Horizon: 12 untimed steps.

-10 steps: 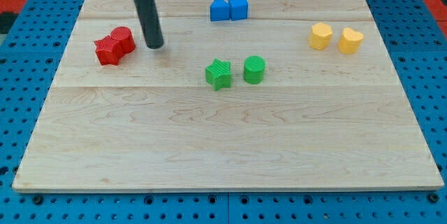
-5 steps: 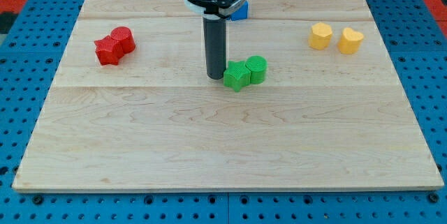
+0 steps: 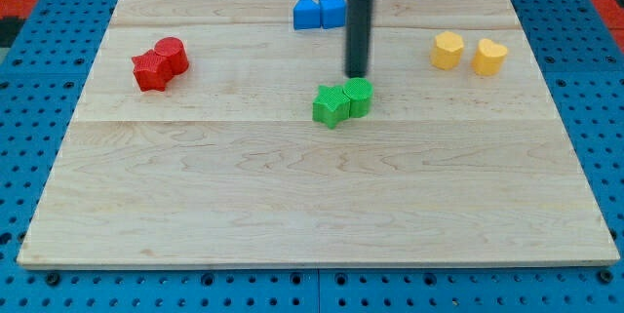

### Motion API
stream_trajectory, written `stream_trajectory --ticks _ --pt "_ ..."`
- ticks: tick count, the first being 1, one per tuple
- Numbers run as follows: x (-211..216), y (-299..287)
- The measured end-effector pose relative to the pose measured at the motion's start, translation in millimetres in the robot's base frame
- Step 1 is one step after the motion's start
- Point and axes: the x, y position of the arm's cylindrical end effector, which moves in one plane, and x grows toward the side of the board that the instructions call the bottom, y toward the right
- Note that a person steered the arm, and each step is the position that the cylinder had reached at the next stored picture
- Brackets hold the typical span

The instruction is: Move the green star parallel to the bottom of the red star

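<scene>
The green star lies near the board's middle, touching a green cylinder on its right. The red star lies at the view's left, touching a red cylinder on its upper right. My tip stands just above the green cylinder, apart from it, and up and right of the green star. The rod rises from there to the view's top.
Two blue blocks sit side by side at the top middle, just left of the rod. Two yellow blocks sit at the upper right. The wooden board lies on a blue pegboard.
My tip swept from beside the red blocks to the green star's left, pushed it right against the green cylinder, then moved up and right to above the cylinder.
</scene>
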Motion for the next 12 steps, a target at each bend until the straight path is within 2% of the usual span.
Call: stream_trajectory --ticks 1,2,3,4,5,6,8,9,10,11,12 --pt "15.0 29.1" --pt "47.7 26.9" --pt "34.1 -14.7" --pt "12.9 -14.8" --pt "12.9 -24.2" --pt "13.5 -68.9" --pt "75.9 -118.8" --pt "76.0 -95.8" --pt "107.1 -63.6" --pt "113.3 -92.7" --pt "84.6 -202.3"
